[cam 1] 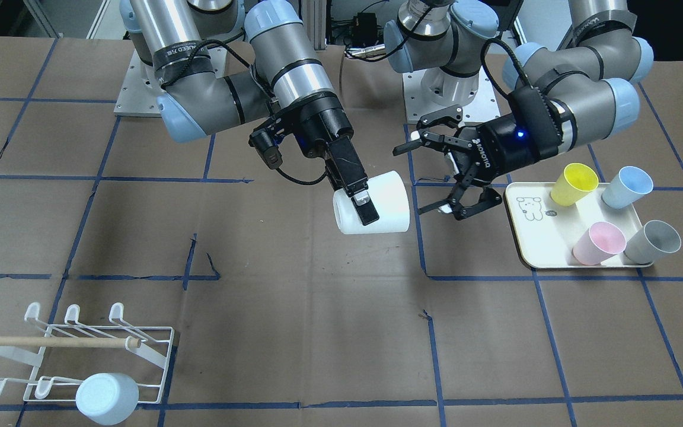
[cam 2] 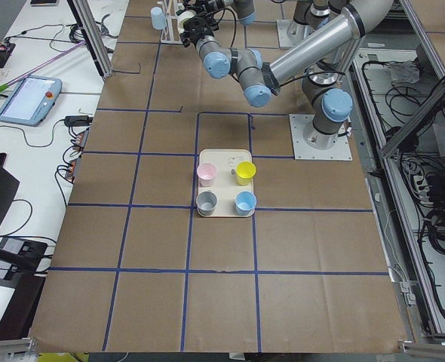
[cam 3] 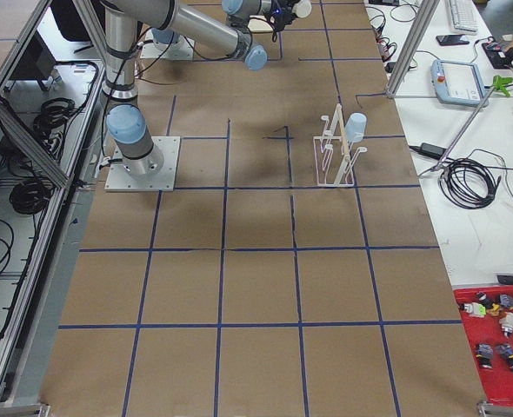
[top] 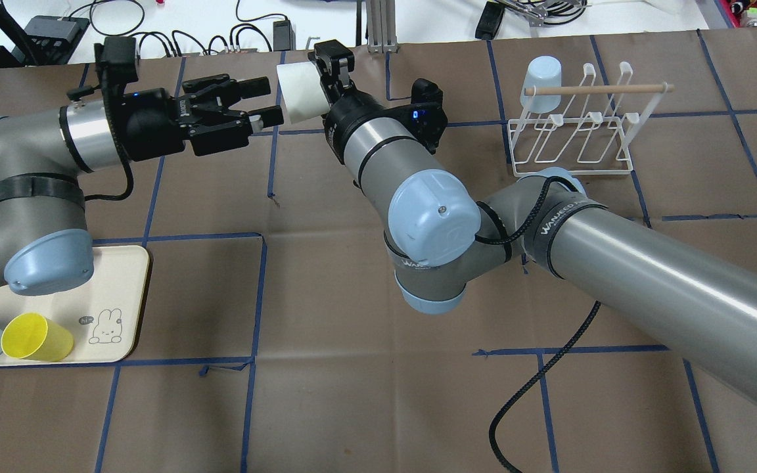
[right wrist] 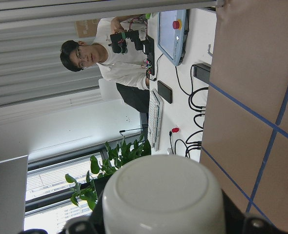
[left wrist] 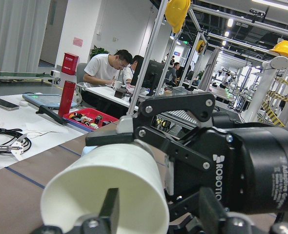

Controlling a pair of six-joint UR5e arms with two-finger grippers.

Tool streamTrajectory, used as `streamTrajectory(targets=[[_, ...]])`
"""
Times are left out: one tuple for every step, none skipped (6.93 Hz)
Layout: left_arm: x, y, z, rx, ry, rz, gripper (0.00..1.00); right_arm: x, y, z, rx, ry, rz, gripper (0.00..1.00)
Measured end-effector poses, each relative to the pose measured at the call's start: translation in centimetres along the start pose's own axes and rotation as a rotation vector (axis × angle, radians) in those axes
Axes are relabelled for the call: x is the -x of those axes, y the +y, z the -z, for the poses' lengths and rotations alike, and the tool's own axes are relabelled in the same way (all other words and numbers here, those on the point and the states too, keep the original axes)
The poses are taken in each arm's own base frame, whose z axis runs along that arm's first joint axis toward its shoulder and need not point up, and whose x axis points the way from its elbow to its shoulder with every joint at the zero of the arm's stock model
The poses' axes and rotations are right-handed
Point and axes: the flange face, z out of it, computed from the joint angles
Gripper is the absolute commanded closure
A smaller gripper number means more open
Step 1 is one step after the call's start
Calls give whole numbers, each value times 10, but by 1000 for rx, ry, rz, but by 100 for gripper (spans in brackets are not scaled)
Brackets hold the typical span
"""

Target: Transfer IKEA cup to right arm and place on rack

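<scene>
1. Fingers (cam 1: 366, 212) of the right gripper (cam 1: 369, 204) are pinching the white cup (cam 1: 386, 198) from outside. They are closed down to the cup's width, one finger lying over the near wall and the other hiding behind it.
2. The cup is hanging on its side in the air above the table (cam 1: 294, 308), with its wider, open end pointing toward the left gripper (cam 1: 421, 178).
3. The left gripper is standing wide open and holding nothing. Its fingertips are sitting just beside the cup's rim, with a narrow gap showing from across the table.
4. The rack (cam 1: 101, 350) is standing well apart from the held cup, out on the right arm's (cam 1: 282, 59) side of the table. A pale blue cup (cam 1: 107, 396) is sitting upside down on one of its prongs.
5. A cream tray (cam 1: 534, 237) is lying beside the left arm (cam 1: 584, 101), carrying a yellow cup (cam 1: 574, 184), a sky-blue cup (cam 1: 627, 187), a pink cup (cam 1: 599, 243) and a grey cup (cam 1: 653, 242).
</scene>
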Motion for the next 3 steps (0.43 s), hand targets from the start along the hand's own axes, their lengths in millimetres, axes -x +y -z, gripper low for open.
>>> streamTrajectory(targets=[[14, -3, 31, -21, -68, 11, 1, 1, 0, 0, 2, -1, 1, 53], [23, -5, 55, -34, -121, 18, 1, 1, -2, 0, 3, -3, 6, 56], [30, -6, 73, -26, -173, 26, 1, 5, -11, -1, -9, -10, 30, 56]])
